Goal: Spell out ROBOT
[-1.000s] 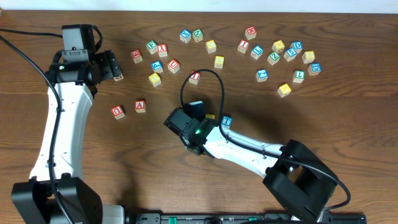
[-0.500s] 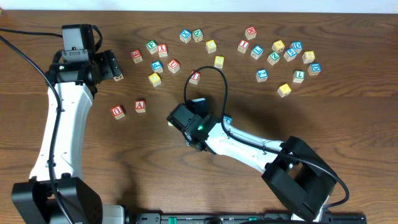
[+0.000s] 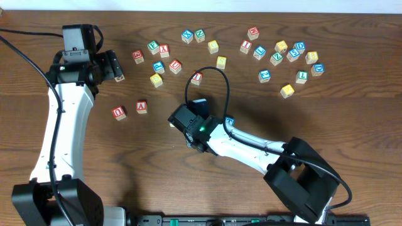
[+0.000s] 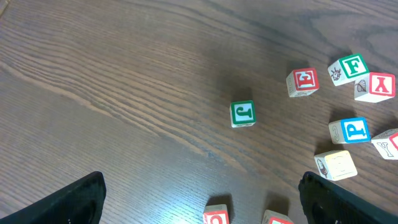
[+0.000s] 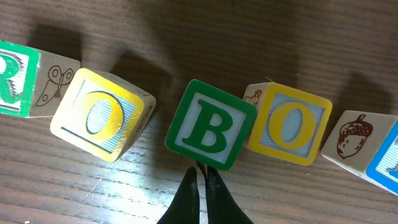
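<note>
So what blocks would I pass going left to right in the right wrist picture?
green R block → first yellow O block → green B block → second yellow O block → block with an acorn picture, its blue face cut off at the edge.

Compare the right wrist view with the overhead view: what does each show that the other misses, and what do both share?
Only right wrist: the row R, left O, B, right O, and the right gripper shut, its tips just below the B.
Only overhead: the left gripper open, the scattered cubes, and the right arm covering that row.
Both: the wooden table, and probably the blue-faced cube at the row's end.
</note>
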Controlling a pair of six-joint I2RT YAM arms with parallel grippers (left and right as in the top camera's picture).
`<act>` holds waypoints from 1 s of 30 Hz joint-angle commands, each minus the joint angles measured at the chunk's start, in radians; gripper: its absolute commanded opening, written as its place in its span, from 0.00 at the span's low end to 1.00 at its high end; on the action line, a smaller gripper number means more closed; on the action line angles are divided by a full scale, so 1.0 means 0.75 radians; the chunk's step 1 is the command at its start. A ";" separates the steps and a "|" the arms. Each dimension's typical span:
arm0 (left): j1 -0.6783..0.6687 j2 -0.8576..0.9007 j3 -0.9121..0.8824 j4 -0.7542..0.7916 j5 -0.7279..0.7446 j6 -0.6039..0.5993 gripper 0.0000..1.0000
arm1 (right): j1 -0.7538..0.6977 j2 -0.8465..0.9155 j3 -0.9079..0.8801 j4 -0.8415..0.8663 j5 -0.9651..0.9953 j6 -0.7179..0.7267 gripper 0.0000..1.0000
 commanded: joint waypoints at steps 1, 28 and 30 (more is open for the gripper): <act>-0.003 -0.008 0.024 -0.001 0.004 -0.016 0.98 | -0.009 0.023 -0.007 0.008 0.012 -0.016 0.01; -0.003 -0.008 0.024 -0.001 0.004 -0.016 0.98 | -0.022 0.024 -0.007 0.036 0.026 -0.041 0.01; -0.003 -0.008 0.024 -0.001 0.004 -0.016 0.98 | -0.024 0.024 -0.007 0.037 0.026 -0.043 0.01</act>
